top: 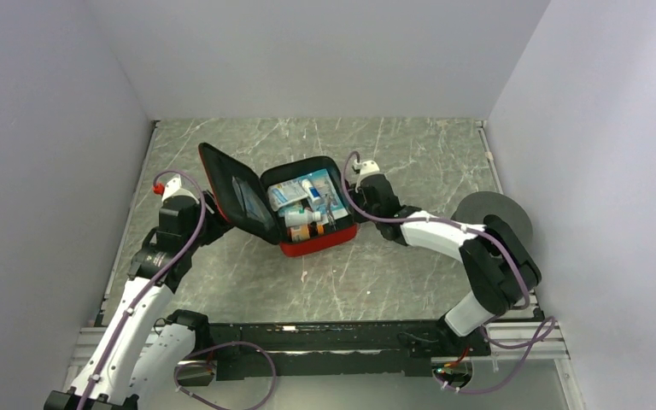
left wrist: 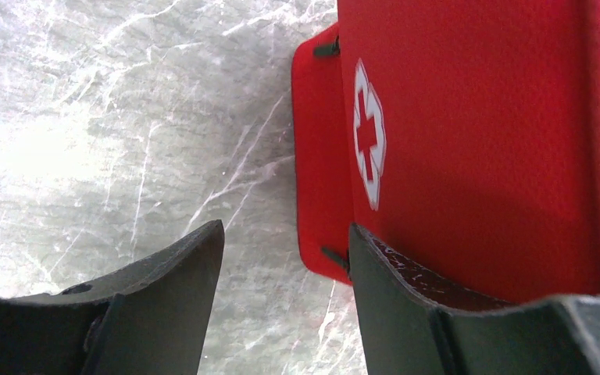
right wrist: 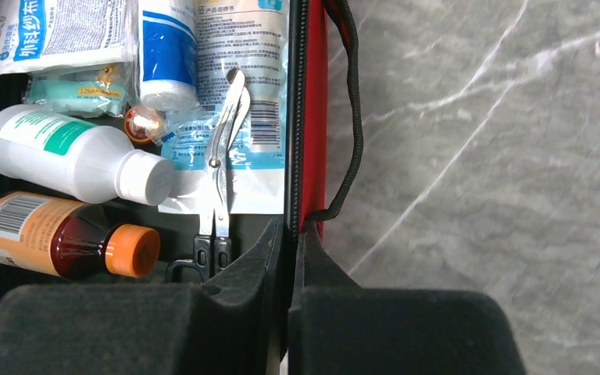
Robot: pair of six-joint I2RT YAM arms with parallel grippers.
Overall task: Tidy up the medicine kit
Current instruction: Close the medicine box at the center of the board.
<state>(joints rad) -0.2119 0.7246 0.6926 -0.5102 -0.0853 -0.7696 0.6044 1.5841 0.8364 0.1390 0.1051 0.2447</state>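
The red medicine kit lies open mid-table, its lid standing up on the left. Inside are a white bottle, a brown bottle with an orange cap, scissors and several packets. My right gripper is shut on the kit's right wall at the zip edge; it also shows in the top view. My left gripper is open behind the lid. Its right finger rests against the lid's red outside, near the white cross.
A grey round disc stands at the right, partly behind my right arm. Grey walls close in the marble table on the left, back and right. A black rail runs along the near edge.
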